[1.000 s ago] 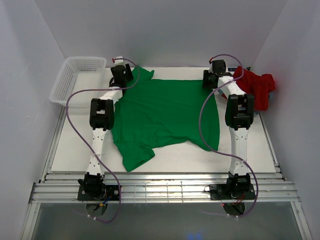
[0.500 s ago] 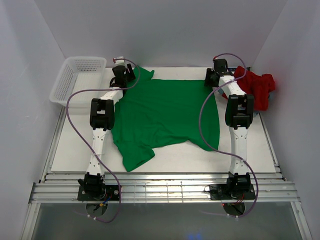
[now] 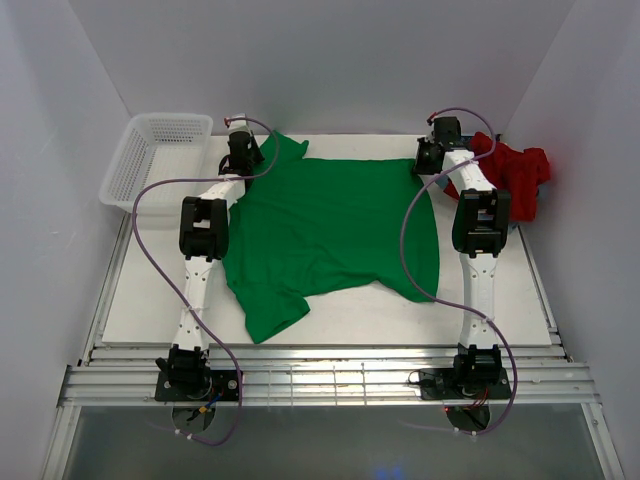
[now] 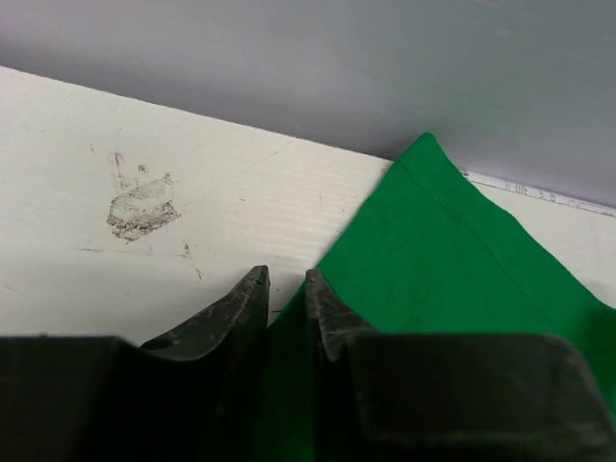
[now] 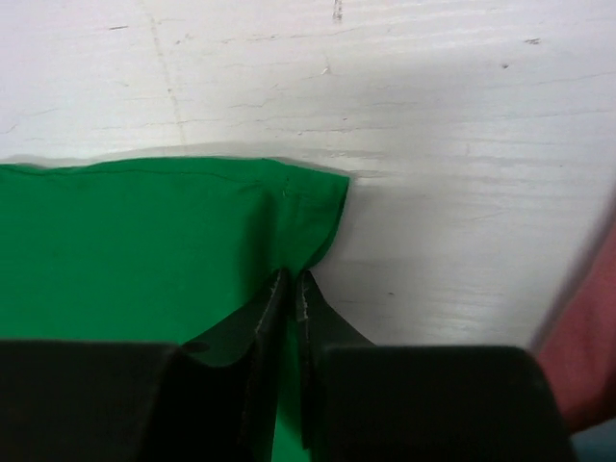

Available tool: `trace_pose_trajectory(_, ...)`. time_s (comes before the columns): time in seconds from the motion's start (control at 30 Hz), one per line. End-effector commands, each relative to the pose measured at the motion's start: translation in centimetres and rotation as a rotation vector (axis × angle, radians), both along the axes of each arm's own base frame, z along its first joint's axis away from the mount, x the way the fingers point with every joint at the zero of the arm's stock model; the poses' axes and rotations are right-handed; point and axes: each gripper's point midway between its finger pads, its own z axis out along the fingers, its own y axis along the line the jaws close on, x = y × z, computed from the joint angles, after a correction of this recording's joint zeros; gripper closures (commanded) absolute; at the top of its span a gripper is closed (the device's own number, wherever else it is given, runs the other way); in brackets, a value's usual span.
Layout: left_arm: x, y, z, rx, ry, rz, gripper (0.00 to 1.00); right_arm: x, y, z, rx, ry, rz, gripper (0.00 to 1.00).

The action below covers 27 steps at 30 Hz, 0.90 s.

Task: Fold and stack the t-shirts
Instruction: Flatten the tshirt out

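A bright green t-shirt (image 3: 330,225) lies spread flat on the white table. My left gripper (image 3: 246,158) is at its far left edge. In the left wrist view my left gripper (image 4: 286,279) has its fingers nearly together with the green cloth (image 4: 452,260) between them. My right gripper (image 3: 432,158) is at the shirt's far right corner. In the right wrist view my right gripper (image 5: 292,277) is shut on that green corner (image 5: 135,241). A red t-shirt (image 3: 515,172) lies crumpled at the back right and shows at the right wrist view's edge (image 5: 582,356).
A white mesh basket (image 3: 155,155) stands at the back left, just left of my left arm. White walls close in the back and both sides. The table's front edge (image 3: 330,345) runs just beyond the shirt's near sleeve. A scuff mark (image 4: 142,207) is on the table.
Both grippers have closed further, staying almost in place, the right one moving a little to the right, holding the shirt's far edge. The shirt has barely moved.
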Motion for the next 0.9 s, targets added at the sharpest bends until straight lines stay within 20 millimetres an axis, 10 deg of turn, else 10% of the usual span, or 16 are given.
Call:
trace_pose_trajectory(0.0,-1.4,-1.8,-2.0,-0.031,0.085,-0.061,0.7,-2.1,1.7,-2.7,0.063,0.107,0.055,0.89)
trace_pose_trajectory(0.7,0.5,-2.3,12.8,-0.084,-0.22,-0.077,0.76,-3.3,1.6,2.1,0.039,0.023,0.036,0.92)
trace_pose_trajectory(0.87,-0.9,-1.8,12.1,-0.045,-0.191,-0.073,0.76,-4.0,2.3,3.0,0.032,0.016,0.065,0.92)
